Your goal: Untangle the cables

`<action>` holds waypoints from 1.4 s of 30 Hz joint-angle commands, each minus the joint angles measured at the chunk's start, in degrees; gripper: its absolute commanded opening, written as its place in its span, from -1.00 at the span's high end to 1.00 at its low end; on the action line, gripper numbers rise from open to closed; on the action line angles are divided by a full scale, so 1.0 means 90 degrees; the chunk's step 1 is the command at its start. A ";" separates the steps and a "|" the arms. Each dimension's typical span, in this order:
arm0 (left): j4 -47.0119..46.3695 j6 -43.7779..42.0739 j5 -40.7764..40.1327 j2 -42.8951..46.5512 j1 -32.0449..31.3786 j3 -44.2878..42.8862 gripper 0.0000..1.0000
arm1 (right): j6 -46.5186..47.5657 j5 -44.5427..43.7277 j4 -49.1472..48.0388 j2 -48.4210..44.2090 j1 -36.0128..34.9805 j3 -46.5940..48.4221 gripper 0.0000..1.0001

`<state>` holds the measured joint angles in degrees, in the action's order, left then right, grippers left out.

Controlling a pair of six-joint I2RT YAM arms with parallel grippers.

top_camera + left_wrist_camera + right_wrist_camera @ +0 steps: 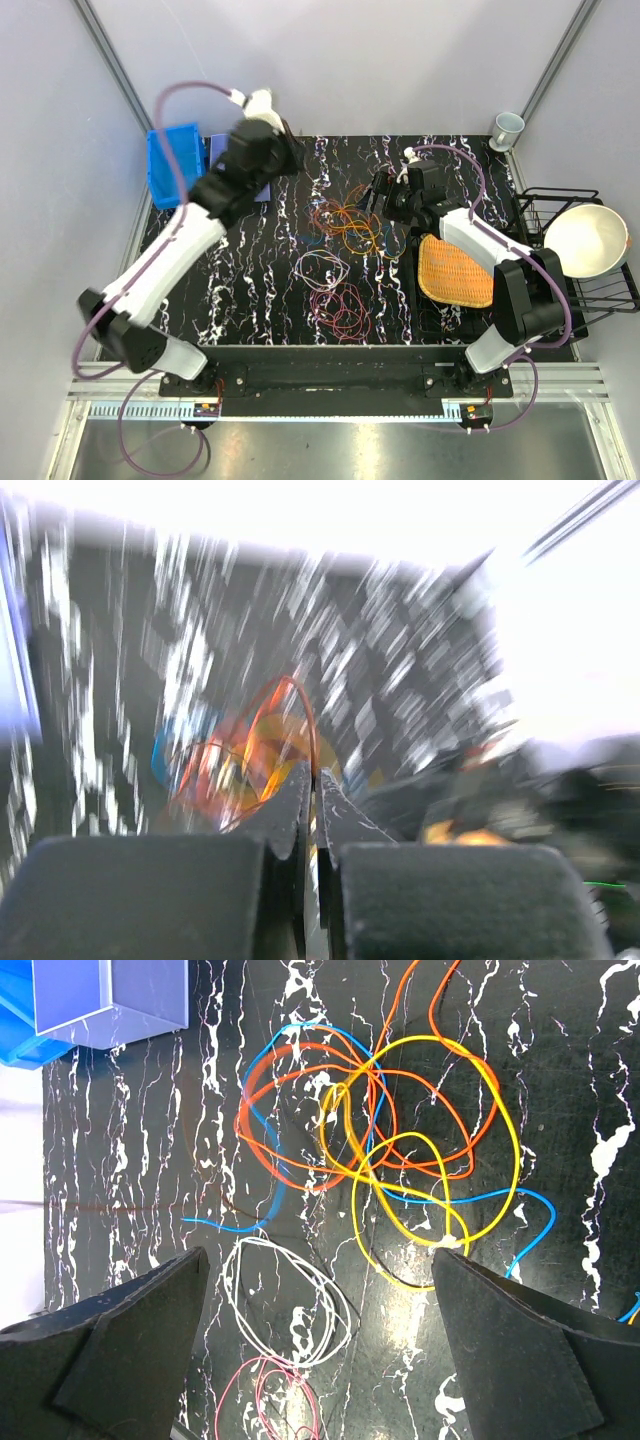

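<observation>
Black, white-veined worktop (250, 300). At its far left corner: a blue bin (172, 165), and just beside it a lavender open box (110, 1000). On its right side: an orange woven mat (455, 272). Off its right edge: a black wire rack (605, 292) holding a white bowl (585, 240). Beyond its far right corner: a pale cup (507, 128).

The top camera looks down; both wrist cameras face the cables (345, 222).

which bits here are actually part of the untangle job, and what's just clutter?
Job: orange cable, yellow cable, blue cable (tangled together), white cable, red cable.
Clutter: blue bin, lilac box, cup, bowl, wire rack, orange mat.
</observation>
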<state>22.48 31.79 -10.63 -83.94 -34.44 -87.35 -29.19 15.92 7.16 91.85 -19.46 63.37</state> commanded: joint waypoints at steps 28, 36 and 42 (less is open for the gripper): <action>0.0423 -0.0848 0.1142 0.1544 -0.0070 0.0701 1.00 | -0.0907 0.3933 -0.5190 -0.1573 -0.0142 -0.1594 -0.98; 0.0266 -0.0593 0.1815 0.1387 -0.0070 0.0643 1.00 | 0.0185 0.3456 -0.4057 -0.1398 -0.0620 -0.0724 -0.99; 0.0266 -0.0525 0.2011 0.1485 -0.0061 0.0672 1.00 | 0.0148 0.3582 -0.4369 -0.0862 -0.0689 -0.0333 -0.99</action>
<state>28.49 26.06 4.25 -71.42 -34.87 -80.82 -29.54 47.51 -30.17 80.55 -25.10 56.84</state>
